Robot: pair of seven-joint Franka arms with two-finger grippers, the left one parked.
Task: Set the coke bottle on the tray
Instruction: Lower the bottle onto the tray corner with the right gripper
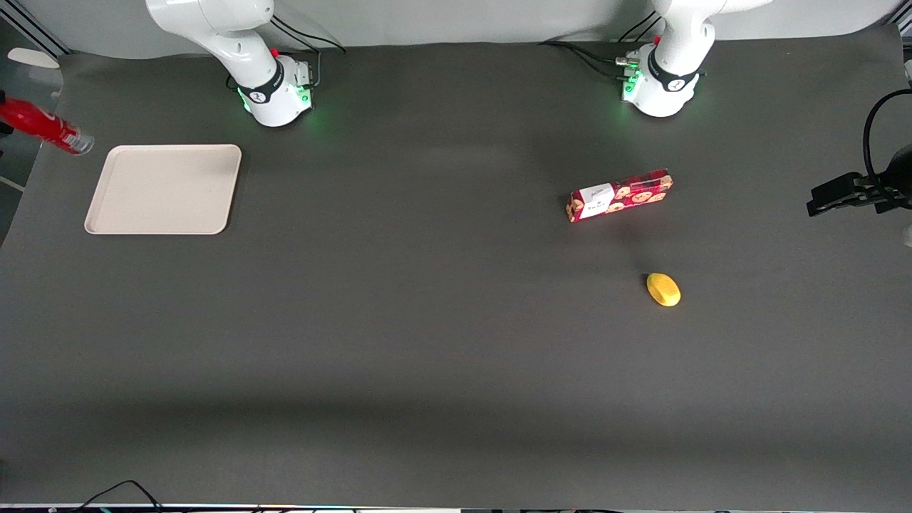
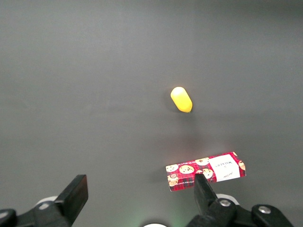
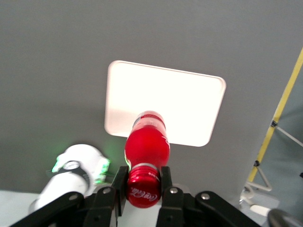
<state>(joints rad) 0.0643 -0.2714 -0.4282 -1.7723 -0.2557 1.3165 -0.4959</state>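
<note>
The coke bottle, a slim red bottle with a silvery base, hangs tilted in the air at the working arm's end of the table, beside the tray and just off its farther corner. My right gripper is shut on the bottle's red cap, with the bottle pointing away from the wrist toward the tray. In the front view the gripper is almost entirely out of frame. The beige tray lies flat on the dark table with nothing on it, close to the working arm's base.
A red cookie box and a yellow oval object lie toward the parked arm's end; both also show in the left wrist view, the box and the yellow object. The table's end edge runs just under the bottle.
</note>
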